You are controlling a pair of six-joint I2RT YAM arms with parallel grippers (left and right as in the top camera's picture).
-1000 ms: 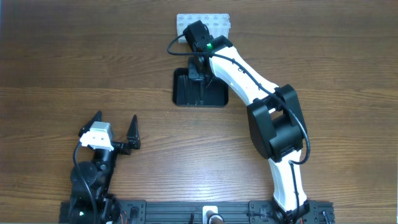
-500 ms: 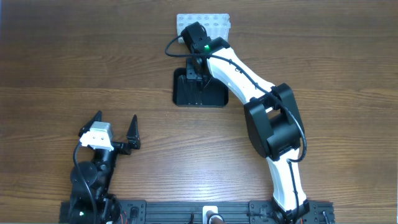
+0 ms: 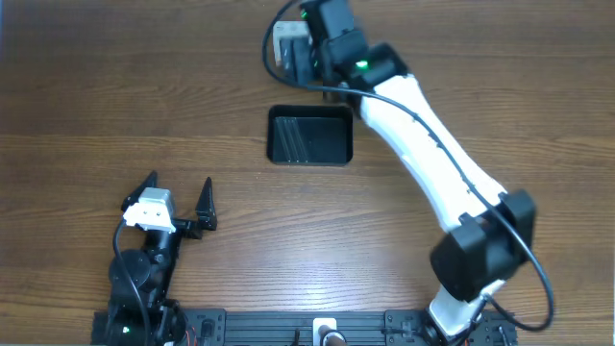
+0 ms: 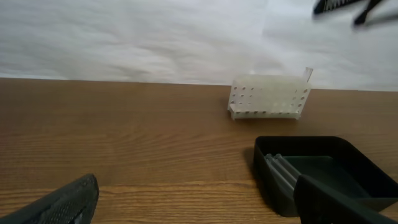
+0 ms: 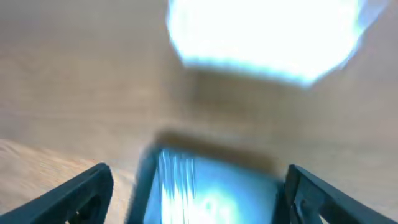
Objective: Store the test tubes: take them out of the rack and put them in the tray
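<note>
Soft even light, faint shadows; in the smeared right wrist view the rack (image 5: 264, 37) glares white.

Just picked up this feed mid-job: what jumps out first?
The white right arm stretches diagonally up the table, its gripper lifted near the white rack at the far edge, jaws open. Just nearer, the black tray holds clear test tubes; one tube stands at the rack's end.

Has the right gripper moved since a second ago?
Yes. The right gripper has left the tray and moved up the top view, toward the rack.
</note>
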